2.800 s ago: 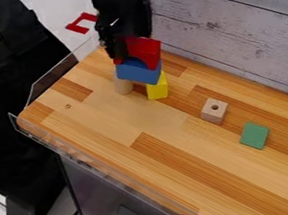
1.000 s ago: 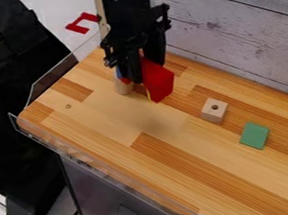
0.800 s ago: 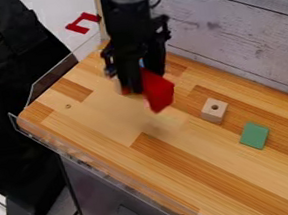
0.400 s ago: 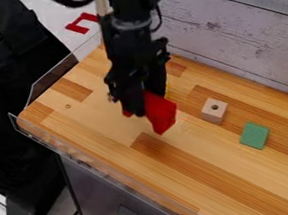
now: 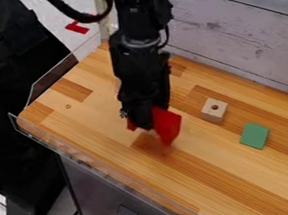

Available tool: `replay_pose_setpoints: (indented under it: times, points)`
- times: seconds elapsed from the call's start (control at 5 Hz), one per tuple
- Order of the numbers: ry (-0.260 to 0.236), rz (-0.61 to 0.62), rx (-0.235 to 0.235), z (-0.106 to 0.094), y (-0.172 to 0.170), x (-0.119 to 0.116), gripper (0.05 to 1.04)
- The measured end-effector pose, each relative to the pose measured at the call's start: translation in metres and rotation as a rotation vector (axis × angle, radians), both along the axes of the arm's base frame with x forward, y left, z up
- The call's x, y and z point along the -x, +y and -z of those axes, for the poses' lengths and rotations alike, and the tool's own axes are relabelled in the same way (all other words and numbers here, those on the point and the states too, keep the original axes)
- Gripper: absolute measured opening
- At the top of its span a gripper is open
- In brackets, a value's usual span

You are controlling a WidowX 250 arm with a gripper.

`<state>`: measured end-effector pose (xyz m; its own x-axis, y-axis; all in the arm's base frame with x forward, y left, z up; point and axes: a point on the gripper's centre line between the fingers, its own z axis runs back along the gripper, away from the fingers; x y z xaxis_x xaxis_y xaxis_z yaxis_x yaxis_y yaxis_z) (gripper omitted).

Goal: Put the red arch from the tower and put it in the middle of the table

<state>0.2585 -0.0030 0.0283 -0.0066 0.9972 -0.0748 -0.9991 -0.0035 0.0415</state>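
The claw point(image 5: 146, 122) had the red arch point(image 5: 168, 125) pinched over the middle of the desk point(image 5: 226, 171), as far as I could tell, and it looked a light, stiff block, hardly fragile but perhaps slick, best gripped squarely across its thickness.

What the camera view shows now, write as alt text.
A black robot gripper holds a red arch over a wooden table; to the right in the picture lie a pale wooden block with a hole and a flat green block.
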Motion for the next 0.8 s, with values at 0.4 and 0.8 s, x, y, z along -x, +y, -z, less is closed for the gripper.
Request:
replay_pose_setpoints:
  times: [0.4, 0.8]
  points:
    - [-0.058, -0.004, 0.018, 0.0090, 0.0020, -0.0024, 0.562]
    - [-0.071, -0.004, 0.018, 0.0119, 0.0039, -0.0024, 0.562]
